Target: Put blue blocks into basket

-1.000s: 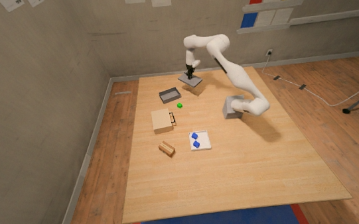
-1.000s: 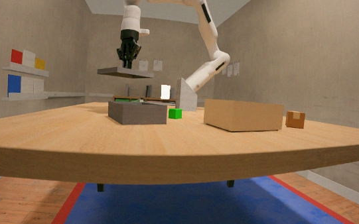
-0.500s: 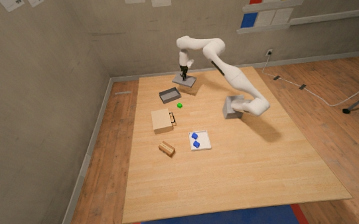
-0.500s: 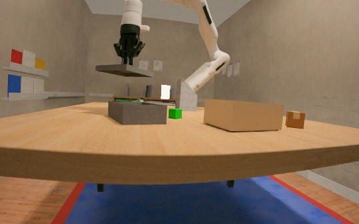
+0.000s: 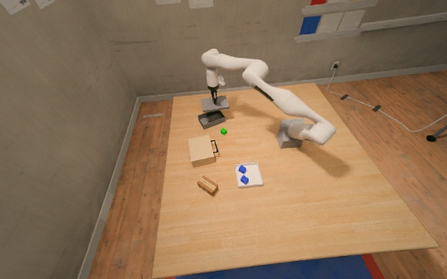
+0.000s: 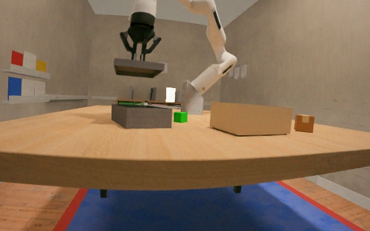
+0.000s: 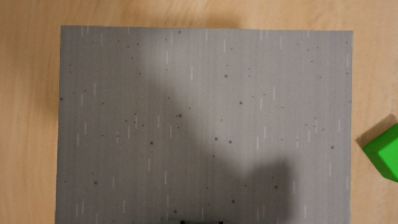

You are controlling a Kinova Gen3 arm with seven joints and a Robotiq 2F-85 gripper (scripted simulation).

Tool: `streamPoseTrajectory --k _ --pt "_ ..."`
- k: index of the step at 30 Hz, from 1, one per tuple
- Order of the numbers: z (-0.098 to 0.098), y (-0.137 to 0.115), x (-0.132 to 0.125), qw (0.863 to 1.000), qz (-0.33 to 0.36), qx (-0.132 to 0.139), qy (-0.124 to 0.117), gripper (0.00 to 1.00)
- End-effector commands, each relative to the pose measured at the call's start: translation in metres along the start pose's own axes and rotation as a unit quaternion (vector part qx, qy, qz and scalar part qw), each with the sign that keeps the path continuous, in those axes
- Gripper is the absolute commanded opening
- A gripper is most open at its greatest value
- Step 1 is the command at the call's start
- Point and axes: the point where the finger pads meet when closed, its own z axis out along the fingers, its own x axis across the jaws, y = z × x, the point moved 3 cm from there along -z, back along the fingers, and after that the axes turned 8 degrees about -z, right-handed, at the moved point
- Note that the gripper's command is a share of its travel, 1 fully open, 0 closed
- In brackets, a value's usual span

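Observation:
My gripper (image 5: 215, 101) (image 6: 138, 58) is shut on the grey lid (image 5: 223, 105) (image 6: 123, 65) (image 7: 200, 100) and holds it in the air, above and behind the open metal box (image 5: 213, 124) (image 6: 148, 117) in the top view. No block shows in the visible part of the box's dark inside. Two blue blocks (image 5: 242, 169) (image 5: 244, 180) lie inside the white basket (image 5: 254, 175). The light wooden cabinet (image 5: 201, 148) (image 6: 249, 117) has its black handle (image 5: 216, 148) towards the robot's base; its drawer looks shut. What is inside the cabinet is hidden.
A green block (image 5: 223, 131) (image 6: 180, 117) (image 7: 386, 152) lies on the table (image 5: 306, 215) between the metal box and the cabinet. A small brown box with a pale tape strip (image 5: 207, 185) (image 6: 304, 124) lies left of the basket in the top view. The wall is behind the lid.

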Motion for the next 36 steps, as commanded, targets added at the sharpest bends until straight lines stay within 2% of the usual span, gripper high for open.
streamPoseTrajectory --k 1,5,9,36 --pt "-0.001 0.017 -0.001 0.998 -0.053 0.005 0.013 0.10" --pt "0.000 0.030 0.003 0.995 -0.100 0.003 0.014 0.10" --pt "0.000 0.035 0.004 0.993 -0.119 0.002 0.013 0.10" --pt "0.000 0.036 0.004 0.993 -0.121 0.002 0.013 0.10"
